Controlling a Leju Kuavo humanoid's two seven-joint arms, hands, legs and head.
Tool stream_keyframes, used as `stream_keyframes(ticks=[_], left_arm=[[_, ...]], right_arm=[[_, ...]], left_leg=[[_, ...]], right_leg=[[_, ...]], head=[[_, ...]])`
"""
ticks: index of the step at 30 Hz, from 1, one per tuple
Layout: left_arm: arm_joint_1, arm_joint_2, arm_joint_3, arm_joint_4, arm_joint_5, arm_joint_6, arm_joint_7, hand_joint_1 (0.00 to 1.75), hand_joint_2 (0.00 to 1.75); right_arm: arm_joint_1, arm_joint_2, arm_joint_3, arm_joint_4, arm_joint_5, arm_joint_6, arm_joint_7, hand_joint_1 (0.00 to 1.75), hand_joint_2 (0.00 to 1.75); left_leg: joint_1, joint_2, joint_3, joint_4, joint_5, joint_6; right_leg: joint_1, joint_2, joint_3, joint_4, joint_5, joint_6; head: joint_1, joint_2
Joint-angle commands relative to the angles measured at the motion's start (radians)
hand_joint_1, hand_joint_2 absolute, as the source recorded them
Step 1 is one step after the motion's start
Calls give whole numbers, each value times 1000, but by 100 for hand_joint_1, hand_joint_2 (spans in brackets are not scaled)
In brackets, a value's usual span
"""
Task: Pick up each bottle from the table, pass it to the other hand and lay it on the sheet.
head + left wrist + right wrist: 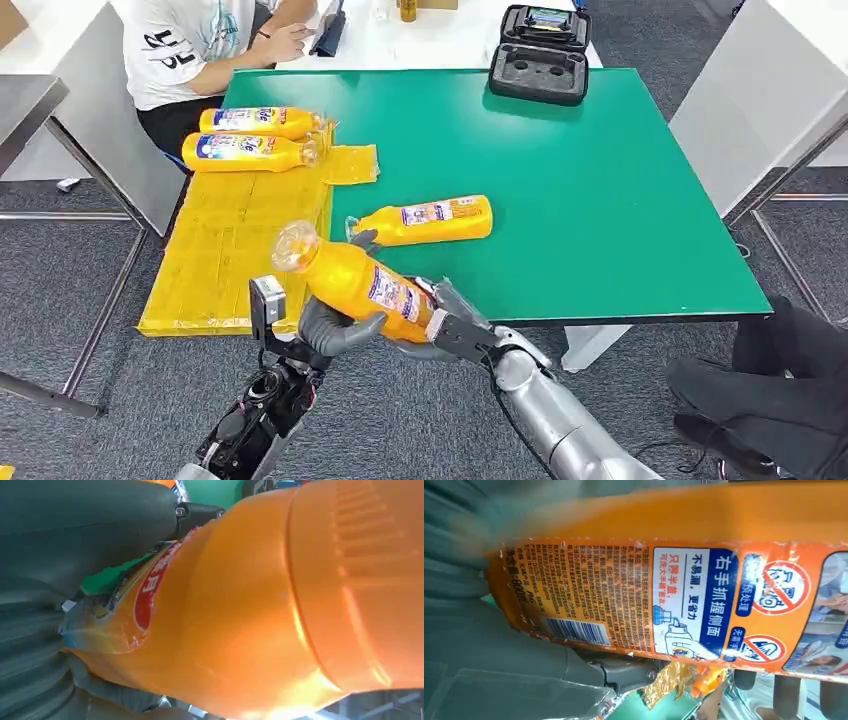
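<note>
We count four orange bottles: two lying on the yellow sheet [232, 240], the far bottle [260, 121] and the near sheet bottle [245, 152], one table bottle [428, 221] lying on the green table [600, 200], and one held bottle [360, 285] between the hands. We see one black case [540, 55] at the table's far edge. We also see one seated person [200, 50] and two robot hands, the left hand [325, 330] and the right hand [455, 325].

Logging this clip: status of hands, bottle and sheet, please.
Left robot hand and right robot hand both grip the raised bottle, mid-handover. Two bottles on the yellow sheet; one bottle left on the table. Path clear.
</note>
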Motion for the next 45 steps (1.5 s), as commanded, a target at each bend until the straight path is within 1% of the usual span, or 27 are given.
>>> stream_keyframes(ticks=[1,2,5,6,9,10,12,13,17,18,19,21,22,24,25,26,27,29,30,33,34,35,40,41,43,44,45], left_arm=[[-46,-4,-24,90,45,-53,-6,166,175],[-47,-4,-21,94,57,-64,-6,175,175],[-45,-3,-20,93,63,-65,-11,175,175],[-45,-3,-20,93,63,-65,-11,175,175],[-45,-3,-20,93,63,-65,-11,175,175],[-45,-3,-20,93,63,-65,-11,175,175],[-45,-3,-20,93,63,-65,-11,175,175],[-45,-3,-20,93,63,-65,-11,175,175],[-40,-2,-20,87,71,-73,-15,175,175],[-31,-1,-19,74,74,-73,-19,175,175],[-27,-1,-19,68,75,-71,-20,175,175],[-19,0,-17,49,77,-66,-22,175,175],[-18,0,-15,45,78,-64,-23,175,175],[-15,1,-12,38,79,-58,-23,175,175],[-14,1,-10,35,79,-55,-23,175,175],[-13,0,-8,30,78,-50,-22,175,175],[-10,-1,-6,20,72,-35,-20,175,175],[-3,0,-2,4,67,-19,-16,175,175],[0,1,1,-4,63,-6,-13,175,175],[3,7,10,-15,53,13,-8,175,175],[3,10,13,-17,52,15,-8,175,175],[4,11,17,-20,49,21,-7,175,175],[12,20,39,-31,35,56,-12,175,175],[14,25,50,-39,28,76,-21,175,175],[13,36,72,-53,16,110,-28,175,175],[8,44,88,-61,6,135,-33,175,175],[-3,53,115,-67,-31,210,-47,175,175]], right_arm=[[-38,0,40,78,10,0,5,166,175],[-39,-1,41,80,10,0,5,164,175],[-39,-2,42,80,10,1,5,162,175],[-39,-2,42,80,10,1,5,162,175],[-39,-2,42,80,10,1,5,162,175],[-39,-2,42,80,10,1,5,162,175],[-39,-2,42,80,10,1,5,162,175],[-39,-2,42,80,10,1,5,162,175],[-41,-4,44,80,9,2,5,164,175],[-45,-5,46,85,8,1,5,159,175],[-46,-4,46,87,8,0,5,164,175],[-49,-3,48,91,6,1,5,157,175],[-51,-2,49,93,7,1,5,161,175],[-54,-1,49,95,7,-2,5,157,175],[-55,1,47,95,4,-3,5,150,175],[-54,1,43,94,0,-8,5,12,175],[-57,8,27,102,-2,-30,5,0,175],[-57,12,7,93,-7,-29,5,0,175],[-56,14,-11,87,1,-29,5,0,0],[-45,10,-41,53,3,-17,5,0,0],[-44,11,-48,49,-1,-11,5,0,0],[-40,9,-56,37,-4,-5,5,0,0],[-41,5,-69,14,1,9,5,0,0],[-38,3,-68,-2,-7,22,5,0,0],[-29,-4,-70,-32,-17,27,5,0,0],[-23,-7,-72,-54,-32,43,5,0,0],[-18,-12,-75,-76,-46,54,5,0,0]], left_leg=[[1,0,3,0,-1,-1],[2,0,5,0,-2,-2],[0,0,2,0,-1,-1],[1,0,4,0,-2,-2],[1,0,2,0,-1,-1],[1,0,4,0,-2,-2],[1,0,2,0,-1,-1],[1,0,4,0,-2,-2],[1,0,3,0,-1,-2],[2,0,5,0,-2,-2],[1,0,4,0,-2,-2],[1,0,3,0,-1,-1],[1,1,5,0,-2,-2],[1,1,2,0,-1,-1],[1,1,4,0,-2,-2],[1,1,3,0,-2,-2],[0,1,1,0,-1,-1],[1,1,3,0,-2,-2],[1,1,2,0,-1,-1],[2,2,7,0,-4,-3],[2,2,7,1,-4,-3],[1,1,3,0,-2,-2],[2,2,6,0,-3,-3],[1,1,3,0,-2,-2],[2,2,5,0,-3,-3],[1,1,4,0,-2,-2],[2,2,5,0,-3,-3]], right_leg=[[1,0,3,-1,-1,-1],[2,0,6,-1,-2,-2],[0,0,2,0,-1,-1],[1,0,5,-1,-1,-2],[1,0,2,-1,-1,-1],[2,0,5,-1,-1,-2],[1,0,2,-1,-1,-1],[2,0,5,-1,-2,-2],[1,0,3,-1,-1,-1],[2,0,6,-1,-2,-2],[1,0,4,-1,-1,-2],[1,0,3,-1,-1,-1],[1,1,5,-1,-2,-2],[1,0,2,0,-1,-1],[1,1,4,-1,-1,-2],[1,1,3,0,-1,-2],[1,1,1,0,0,-1],[1,1,3,0,-1,-2],[1,1,2,0,0,-1],[3,1,7,-1,-3,-3],[2,1,7,0,-3,-3],[1,1,3,-1,-1,-2],[2,2,6,0,-2,-3],[1,1,3,0,-1,-2],[2,2,5,0,-2,-3],[1,1,4,0,-1,-2],[2,2,4,0,-2,-2]], head=[[0,0],[0,0],[0,0],[0,0],[0,0],[0,0],[0,0],[0,0],[0,0],[0,0],[0,0],[0,0],[0,0],[0,0],[0,0],[0,0],[0,0],[0,0],[0,0],[0,0],[0,0],[0,0],[0,0],[0,0],[0,0],[0,0],[0,0]])
